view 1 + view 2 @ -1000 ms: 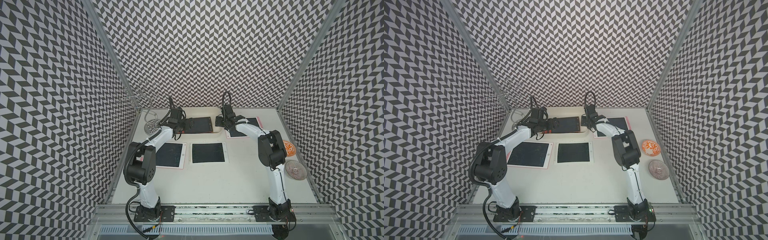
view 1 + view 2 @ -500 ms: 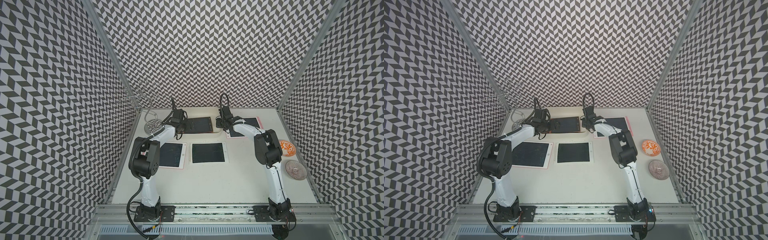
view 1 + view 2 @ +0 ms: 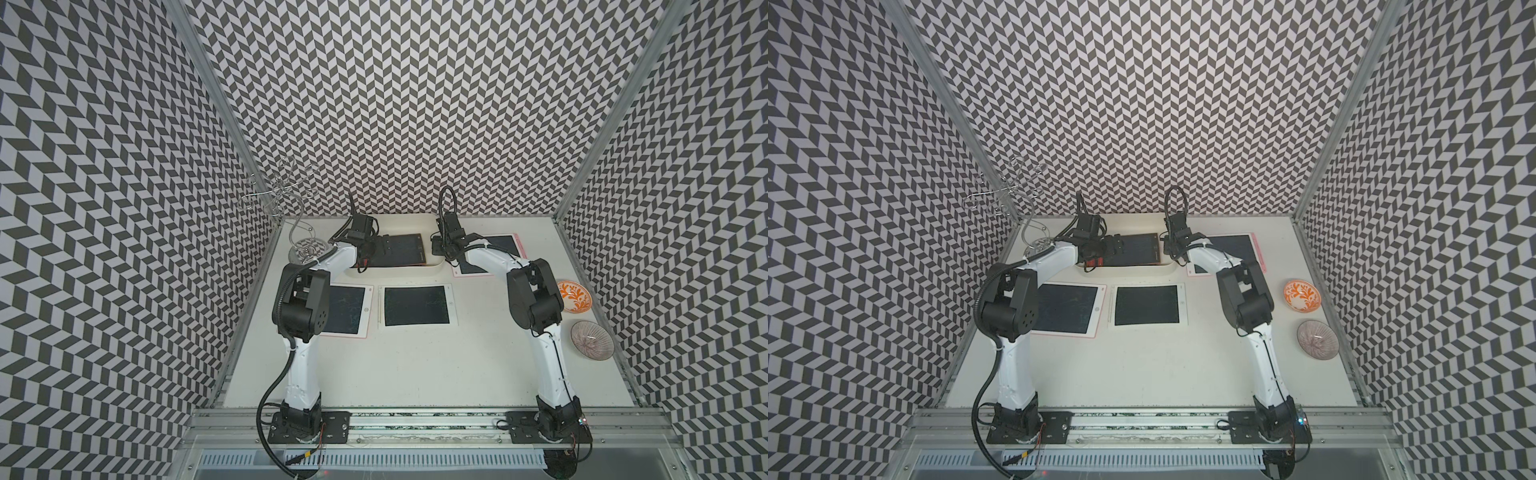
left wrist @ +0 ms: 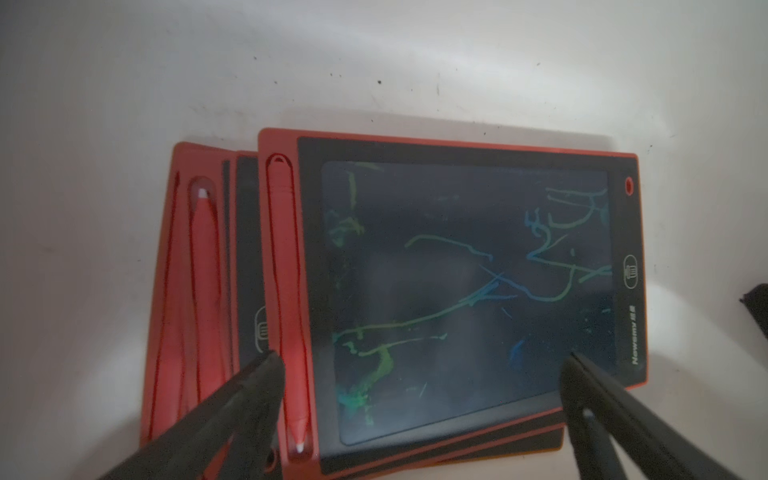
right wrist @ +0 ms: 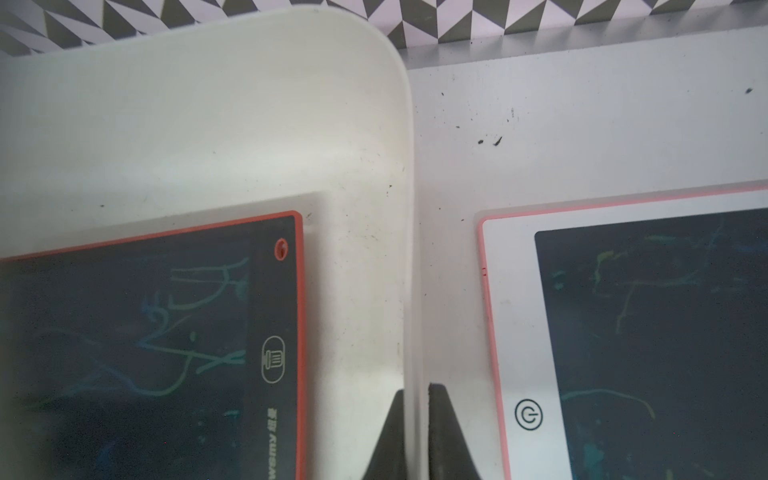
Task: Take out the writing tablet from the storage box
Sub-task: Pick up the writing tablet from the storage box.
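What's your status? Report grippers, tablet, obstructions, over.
Right gripper shut on storage box wall. Left gripper open above top writing tablet, not gripping. Tablet in box, stacked on second red tablet. Nothing on top.

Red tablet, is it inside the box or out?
Inside. The red writing tablet lies in the storage box, on top of a second tablet, with white walls around it.
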